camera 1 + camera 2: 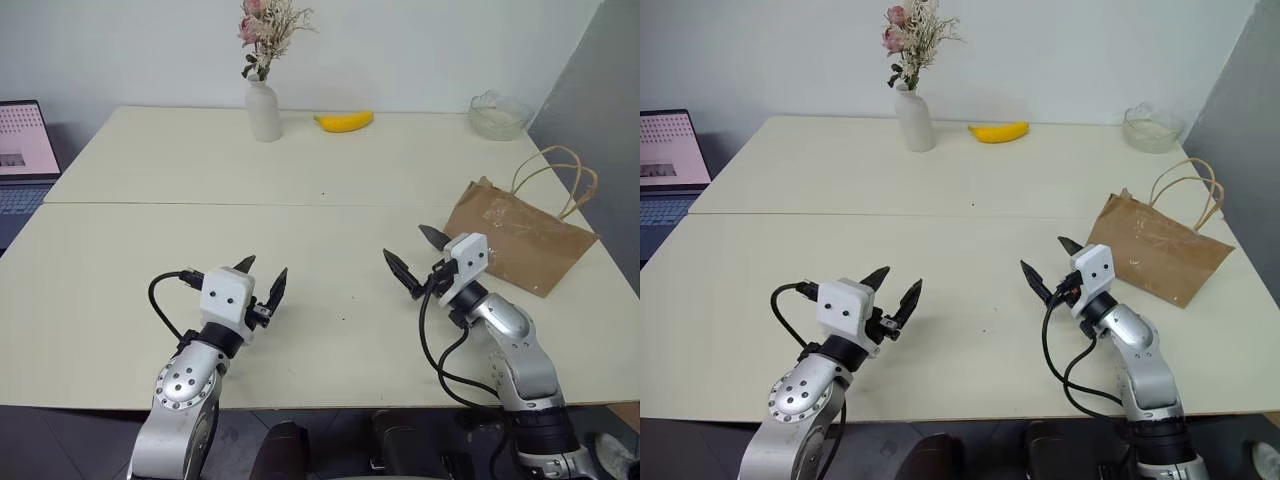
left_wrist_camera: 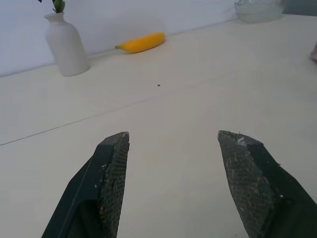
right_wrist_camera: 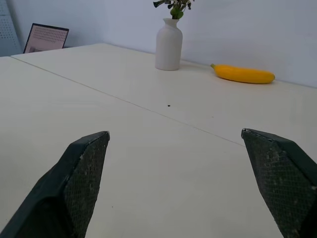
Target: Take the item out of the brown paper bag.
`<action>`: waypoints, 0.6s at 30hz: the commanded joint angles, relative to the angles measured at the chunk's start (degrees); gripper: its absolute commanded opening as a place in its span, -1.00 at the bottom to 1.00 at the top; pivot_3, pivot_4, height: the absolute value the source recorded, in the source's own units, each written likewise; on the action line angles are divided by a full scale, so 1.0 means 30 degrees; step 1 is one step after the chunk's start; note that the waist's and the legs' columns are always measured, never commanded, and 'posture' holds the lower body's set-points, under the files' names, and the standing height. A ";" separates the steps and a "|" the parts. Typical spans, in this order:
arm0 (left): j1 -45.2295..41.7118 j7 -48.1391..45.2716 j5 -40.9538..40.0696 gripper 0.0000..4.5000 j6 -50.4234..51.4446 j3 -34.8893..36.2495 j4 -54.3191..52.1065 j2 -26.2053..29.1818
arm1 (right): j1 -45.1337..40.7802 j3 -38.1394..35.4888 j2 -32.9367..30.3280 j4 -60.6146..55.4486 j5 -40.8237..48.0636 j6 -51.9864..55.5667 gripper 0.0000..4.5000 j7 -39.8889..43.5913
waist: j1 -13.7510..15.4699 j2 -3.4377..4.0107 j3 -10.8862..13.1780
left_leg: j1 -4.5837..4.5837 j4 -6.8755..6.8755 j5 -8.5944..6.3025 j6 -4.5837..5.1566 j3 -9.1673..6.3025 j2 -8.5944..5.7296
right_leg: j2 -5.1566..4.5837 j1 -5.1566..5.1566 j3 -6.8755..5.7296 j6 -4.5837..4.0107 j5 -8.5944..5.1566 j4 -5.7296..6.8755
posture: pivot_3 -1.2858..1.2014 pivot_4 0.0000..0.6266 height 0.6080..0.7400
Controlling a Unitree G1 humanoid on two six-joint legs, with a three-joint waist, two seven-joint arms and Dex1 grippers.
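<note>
Nothing was done yet: the brown paper bag (image 1: 520, 238) lay flat near the table's (image 1: 300, 200) right edge (the item unseen, presumably inside). The left gripper (image 1: 265, 280) and right gripper (image 1: 417, 252) hovered spread and empty.

This looks like an office or a lab room set up for trials rather than a lived-in home. Two plain cream tables are pushed together into one wide surface (image 1: 300, 190), with a seam running across it. Behind it stands a bare pale wall (image 1: 400, 50). At 10 o'clock an open laptop (image 1: 22, 150) sits beside the surface, its screen lit. At 12 o'clock a white vase (image 1: 264, 110) holds dried flowers, a banana (image 1: 344, 121) lies just beside it, and a glass bowl (image 1: 498, 115) rests at 1 o'clock. A grey panel (image 1: 600, 120) closes the side at 2 o'clock.
</note>
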 commanded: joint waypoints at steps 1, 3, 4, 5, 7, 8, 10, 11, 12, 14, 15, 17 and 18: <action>-0.0126 -0.0244 -0.0456 0.33 -0.0089 0.0137 -0.0861 0.0029 | -0.0139 -0.0095 0.0004 -0.0629 -0.0003 -0.0492 1.00 -0.0076 | 0.0000 0.0000 0.0000 | 0.0000 0.0000 0.0000 0.0000 0.0000 0.0000 | 0.0000 0.0000 0.0000 -0.0004 -0.0002 -0.0001 | 0.03 -0.52 1.00; -0.0184 -0.0385 -0.0114 0.33 -0.0138 -0.0068 -0.0873 0.0331 | -0.0030 -0.0161 0.0003 -0.0703 0.0008 -0.0425 1.00 -0.0160 | -0.0001 0.0000 0.0000 | -0.0001 0.0000 0.0000 0.0001 -0.0002 0.0001 | 0.0000 0.0000 -0.0002 -0.0003 -0.0002 -0.0001 | 0.03 -0.52 1.00; -0.0199 -0.0452 0.0080 0.33 -0.0136 -0.0186 -0.0875 0.0497 | 0.0004 -0.0179 0.0004 -0.0724 0.0012 -0.0399 1.00 -0.0193 | -0.0001 0.0000 0.0000 | -0.0001 -0.0001 0.0000 0.0000 -0.0002 0.0001 | 0.0000 -0.0001 -0.0003 0.0001 0.0000 -0.0001 | 0.03 -0.52 1.00; -0.0202 -0.0582 0.0145 0.33 -0.0209 -0.0319 -0.0872 0.0606 | 0.0055 -0.0174 -0.0005 -0.0736 -0.0008 -0.0387 1.00 -0.0222 | -0.0001 0.0000 0.0000 | 0.0000 -0.0001 0.0000 0.0001 -0.0003 0.0001 | 0.0000 0.0000 -0.0003 -0.0002 -0.0001 -0.0001 | 0.03 -0.52 1.00; -0.0221 -0.0857 0.0047 0.33 -0.0073 -0.0512 -0.0935 0.0770 | 0.0112 -0.0130 0.0004 -0.0754 -0.0038 -0.0372 1.00 -0.0269 | -0.0001 0.0000 0.0000 | 0.0000 -0.0002 0.0000 0.0001 -0.0002 0.0001 | 0.0001 -0.0001 -0.0002 -0.0005 -0.0003 0.0000 | 0.03 -0.52 1.00; -0.0243 -0.1050 -0.0025 0.33 0.0054 -0.0590 -0.0961 0.0898 | 0.0133 -0.0096 0.0007 -0.0763 -0.0069 -0.0357 1.00 -0.0296 | -0.0001 0.0000 0.0000 | -0.0001 -0.0002 0.0000 0.0000 -0.0002 0.0001 | 0.0000 0.0000 -0.0001 -0.0005 -0.0003 -0.0001 | 0.03 -0.52 1.00; -0.0336 -0.1173 0.0178 0.33 -0.0048 -0.0710 -0.1013 0.1102 | 0.0223 -0.0028 -0.0058 -0.0785 -0.0156 -0.0344 1.00 -0.0277 | -0.0001 0.0000 0.0000 | -0.0001 -0.0001 0.0000 0.0001 0.0002 -0.0002 | -0.0001 0.0000 0.0003 -0.0030 -0.0018 -0.0004 | 0.03 -0.52 1.00; -0.0369 -0.1250 0.0162 0.33 0.0031 -0.0751 -0.1090 0.1184 | 0.0270 0.0010 -0.0095 -0.0816 -0.0196 -0.0307 1.00 -0.0260 | 0.0000 0.0000 0.0000 | -0.0001 -0.0001 -0.0001 0.0001 0.0004 -0.0002 | -0.0002 0.0000 0.0006 -0.0032 -0.0019 -0.0005 | 0.03 -0.52 1.00; -0.0390 -0.1336 0.0066 0.33 0.0240 -0.0788 -0.1217 0.1249 | 0.0305 0.0024 -0.0121 -0.0859 -0.0208 -0.0234 1.00 -0.0255 | -0.0001 0.0001 0.0000 | -0.0001 -0.0001 -0.0001 0.0001 0.0004 -0.0001 | -0.0002 0.0000 0.0005 -0.0032 -0.0019 -0.0006 | 0.03 -0.52 1.00; -0.0384 -0.1533 -0.0100 0.33 0.0523 -0.0840 -0.1480 0.1403 | 0.0397 0.0022 -0.0164 -0.1065 -0.0169 -0.0020 1.00 -0.0255 | -0.0002 0.0001 0.0000 | 0.0000 -0.0002 -0.0001 0.0002 0.0004 0.0001 | -0.0002 -0.0001 0.0004 -0.0031 -0.0018 -0.0005 | 0.03 -0.52 1.00; -0.0384 -0.1739 -0.0311 0.33 0.0611 -0.0845 -0.1616 0.1466 | 0.0441 0.0020 -0.0200 -0.1189 -0.0161 0.0065 1.00 -0.0257 | -0.0002 0.0000 0.0000 | 0.0000 -0.0002 -0.0001 0.0002 0.0002 0.0002 | -0.0002 -0.0001 0.0002 -0.0030 -0.0018 -0.0004 | 0.03 -0.52 1.00; -0.0578 -0.2271 -0.1083 0.33 0.0959 -0.0715 -0.1872 0.1550 | 0.0598 -0.0039 -0.0389 -0.1589 -0.0159 0.0304 1.00 -0.0252 | -0.0001 0.0001 0.0001 | -0.0001 -0.0003 -0.0001 0.0002 -0.0002 0.0003 | -0.0001 -0.0001 -0.0001 -0.0032 -0.0019 -0.0004 | 0.03 -0.52 1.00; -0.0783 -0.2535 -0.1444 0.33 0.1060 -0.0620 -0.1931 0.1600 | 0.0712 -0.0093 -0.0538 -0.1876 -0.0164 0.0481 1.00 -0.0251 | 0.0007 0.0001 0.0001 | -0.0003 -0.0003 -0.0001 0.0001 -0.0002 0.0003 | -0.0001 -0.0001 -0.0002 -0.0032 -0.0019 -0.0005 | 0.03 -0.52 1.00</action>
